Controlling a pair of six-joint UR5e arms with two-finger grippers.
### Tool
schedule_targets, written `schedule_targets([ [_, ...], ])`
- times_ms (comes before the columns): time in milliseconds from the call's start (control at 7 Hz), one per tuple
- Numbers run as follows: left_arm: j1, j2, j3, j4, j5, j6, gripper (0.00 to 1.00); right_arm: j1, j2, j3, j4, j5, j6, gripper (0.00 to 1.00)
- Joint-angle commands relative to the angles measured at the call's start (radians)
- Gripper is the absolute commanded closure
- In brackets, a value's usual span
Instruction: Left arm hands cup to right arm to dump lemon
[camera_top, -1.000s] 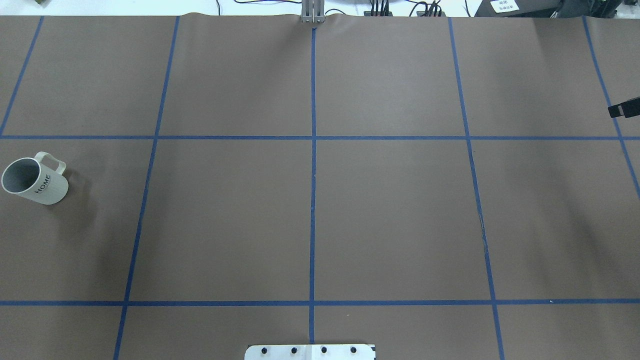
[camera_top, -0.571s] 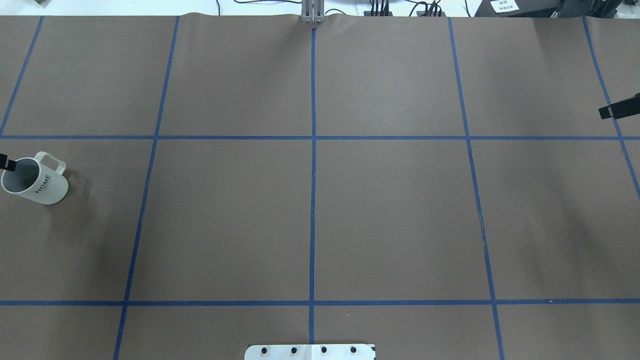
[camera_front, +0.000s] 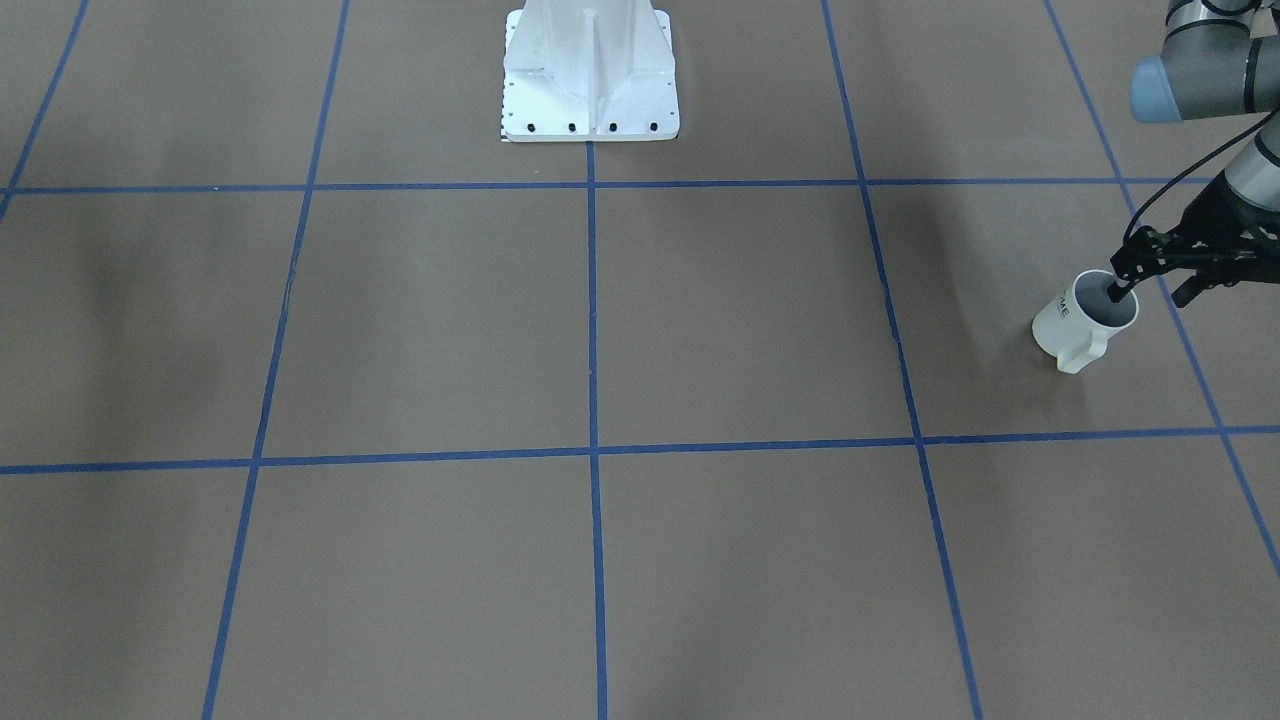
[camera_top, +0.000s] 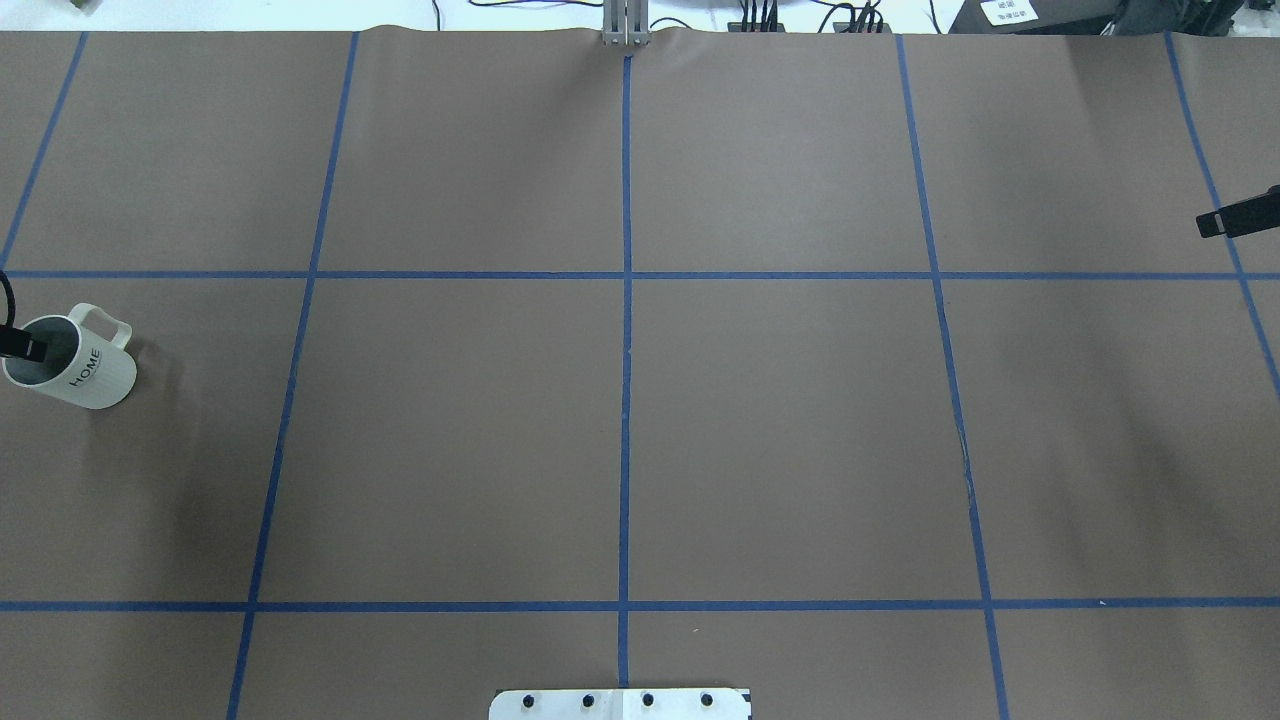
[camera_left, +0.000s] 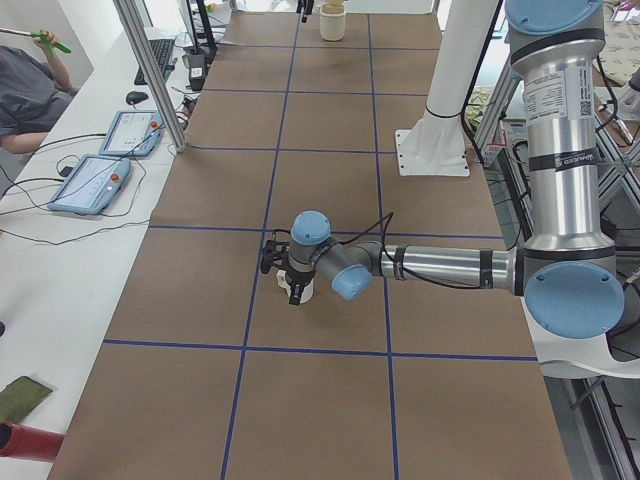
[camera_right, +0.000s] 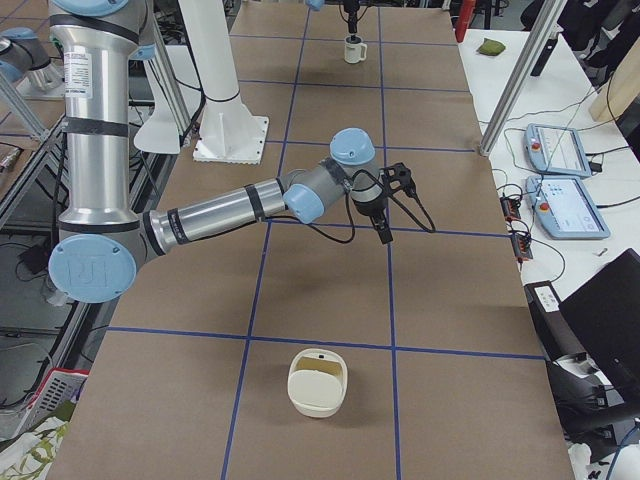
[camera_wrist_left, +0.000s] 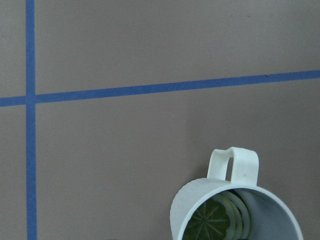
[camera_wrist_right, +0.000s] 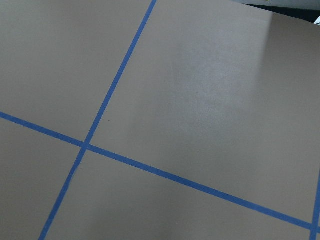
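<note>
The left claw (camera_front: 1148, 297) had slid farther over the cup (camera_front: 1062, 325) at 9 o'clock on the tabletop (camera_top: 780, 420), closing astride its rim, so grasping seemed under way.

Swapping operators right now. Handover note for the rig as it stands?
Left gripper: closing, one finger inside the cup, the other outside its wall; no grip yet.
Right gripper: hovers at the robot's far right, empty and open.
Cup: upright on the table at the robot's far left, lemon slice inside.
Done: left gripper placed at the rim.
Left: grasp, lift, hand to right gripper, dump.
</note>
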Motion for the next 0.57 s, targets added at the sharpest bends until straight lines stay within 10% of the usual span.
schedule_targets([
  [0, 0.007, -0.005, 0.001, -0.003, 0.002, 0.007, 1.00, 0.000, 0.000, 0.000, 0.000, 0.000, 0.000, 0.00],
  [429, 0.004, 0.000, -0.005, -0.006, 0.005, 0.095, 1.00, 0.000, -0.002, 0.000, 0.003, 0.002, -0.002, 0.00],
])
